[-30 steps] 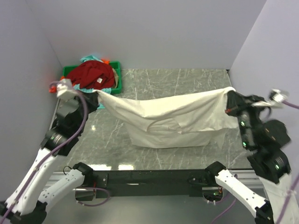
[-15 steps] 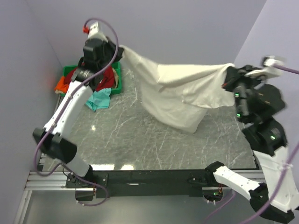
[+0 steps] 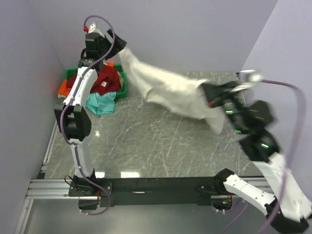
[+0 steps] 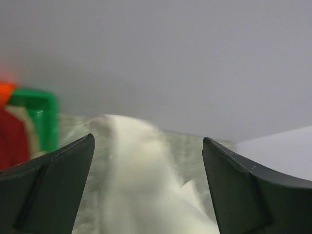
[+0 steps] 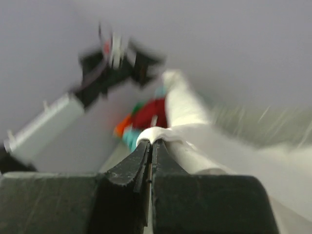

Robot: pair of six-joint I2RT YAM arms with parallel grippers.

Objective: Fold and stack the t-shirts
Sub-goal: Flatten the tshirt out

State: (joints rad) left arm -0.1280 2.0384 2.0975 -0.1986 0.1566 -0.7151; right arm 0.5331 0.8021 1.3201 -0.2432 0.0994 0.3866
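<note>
The cream-white t-shirt [image 3: 168, 90] hangs in a long band above the table, blurred by motion. My right gripper [image 3: 209, 95] is shut on one end of it; the right wrist view shows the cloth [image 5: 195, 131] bunched over the closed tips [image 5: 151, 142]. My left gripper [image 3: 117, 41] is raised high at the back left, open, just beyond the shirt's other end. In the left wrist view its fingers stand wide apart [image 4: 147, 141] with the cloth [image 4: 131, 165] below them, not pinched. The dark red t-shirt [image 3: 105, 80], orange t-shirt [image 3: 63, 88] and teal t-shirt [image 3: 100, 102] lie at the bin.
A green plastic bin [image 3: 122, 85] stands at the back left corner against the wall, the teal cloth spilling out onto the marble tabletop [image 3: 146, 141]. Purple walls close in the left, back and right sides. The left arm [image 3: 78, 97] stretches along the left side.
The left arm swung up to the back left and its gripper opened, letting go of the cream-white shirt. The right gripper moved inward and left, still holding its end; the spread shirt collapsed into a band.
</note>
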